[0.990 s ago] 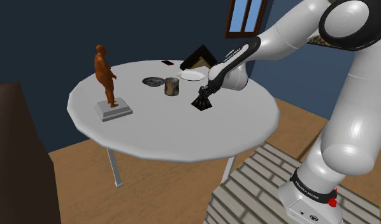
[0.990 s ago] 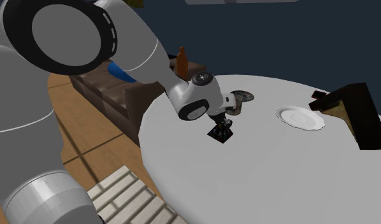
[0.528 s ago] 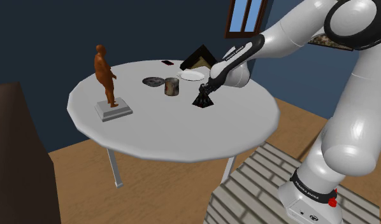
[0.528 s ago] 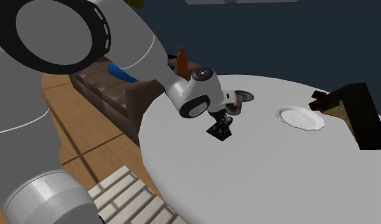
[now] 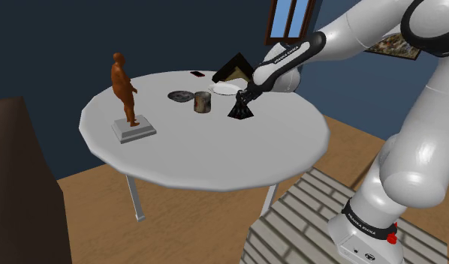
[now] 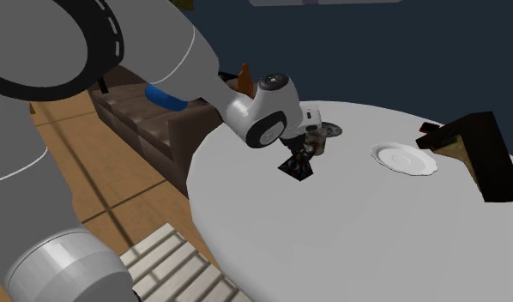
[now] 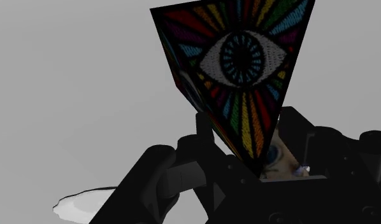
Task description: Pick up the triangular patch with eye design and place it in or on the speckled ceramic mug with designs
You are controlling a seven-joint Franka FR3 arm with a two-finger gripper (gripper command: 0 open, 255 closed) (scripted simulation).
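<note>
Jaws tight around rainbow-eyed patch [image 7: 246, 76]

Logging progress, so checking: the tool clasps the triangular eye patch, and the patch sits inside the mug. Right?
No. The tool clasps the patch, but the patch is outside the mug, held to its right in the shoulder view.

Both exterior cameras overlook the table [image 5: 215, 154] from beside the arm [image 5: 420, 150].
</note>
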